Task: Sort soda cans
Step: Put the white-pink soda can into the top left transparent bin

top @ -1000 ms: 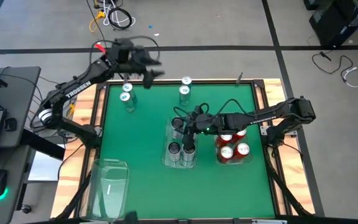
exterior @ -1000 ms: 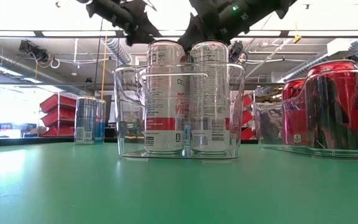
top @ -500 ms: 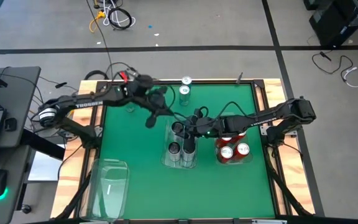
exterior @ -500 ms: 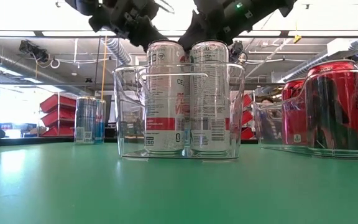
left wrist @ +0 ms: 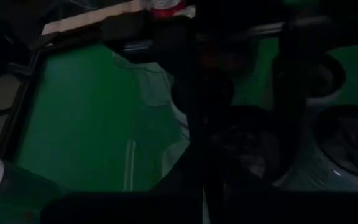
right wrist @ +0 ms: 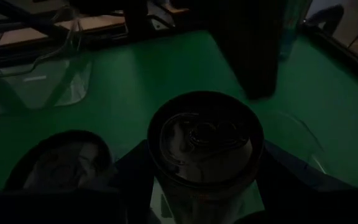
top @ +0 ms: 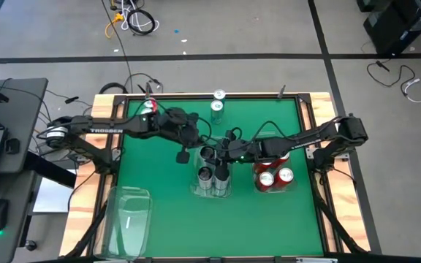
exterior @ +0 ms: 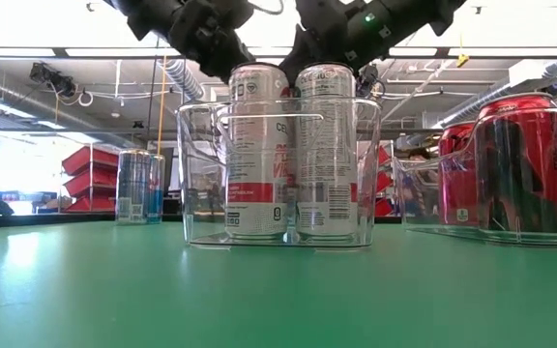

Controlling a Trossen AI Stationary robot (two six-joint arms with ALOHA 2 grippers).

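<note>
Swinging in from the desk's far-left corner, the left gripper (top: 183, 155) now hangs just left of the middle bin (top: 212, 191), and its fingers, apart a second ago, are now together on nothing that shows; of the two cans seen at the far left earlier only one still shows from above, partly under that arm; the right gripper (top: 224, 152) has stayed over the middle bin, its fingers clamped on a dark can (right wrist: 205, 144) standing upright at the bin's far end.

Three clear bins sit on the green desk (top: 159, 183): an empty one (top: 126, 219) at the near left, the middle one, and a right one (top: 275, 183) just beside it. From above, four dark cans show in the middle bin counting the held one, two of them (top: 205, 174) (top: 221, 174) at its near end; four red cans (top: 267, 179) show in the right bin, though the arm may cover more; two pale-topped cans stand together at the far edge, and from desk height a blue-and-silver can (exterior: 140, 187) stands far off on the left.

Every can stands upright, long axis vertical, top facing up.
</note>
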